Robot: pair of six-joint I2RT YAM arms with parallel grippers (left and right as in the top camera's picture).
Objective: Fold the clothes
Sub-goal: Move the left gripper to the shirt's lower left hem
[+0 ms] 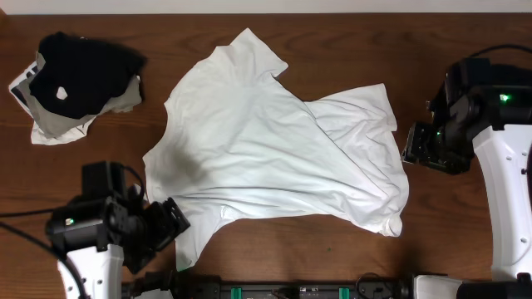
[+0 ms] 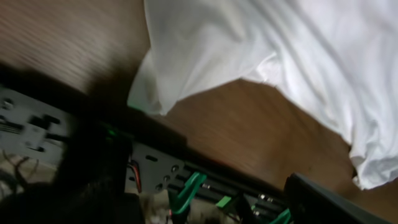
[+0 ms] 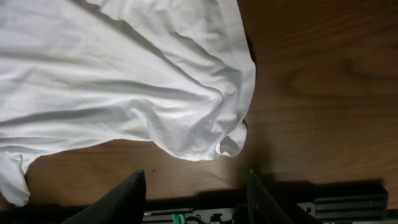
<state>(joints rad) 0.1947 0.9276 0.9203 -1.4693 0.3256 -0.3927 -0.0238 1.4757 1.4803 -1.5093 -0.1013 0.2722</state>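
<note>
The white T-shirt [image 1: 266, 149] lies crumpled and spread out on the middle of the wooden table, plain side up, with no print showing. My left gripper [image 1: 170, 223] is at the shirt's near-left corner, open and empty. In the left wrist view [image 2: 199, 186] the shirt's corner [image 2: 280, 50] hangs just ahead of the fingers. My right gripper [image 1: 411, 149] is beside the shirt's right edge, open and empty. In the right wrist view [image 3: 196, 186] a rolled shirt edge [image 3: 124, 81] lies just beyond the fingers.
A black garment with a white spot [image 1: 75, 75] lies on a pale cloth [image 1: 54, 124] at the far left. A black rail with green parts [image 1: 274, 291] runs along the table's near edge and also shows in the left wrist view [image 2: 249, 193].
</note>
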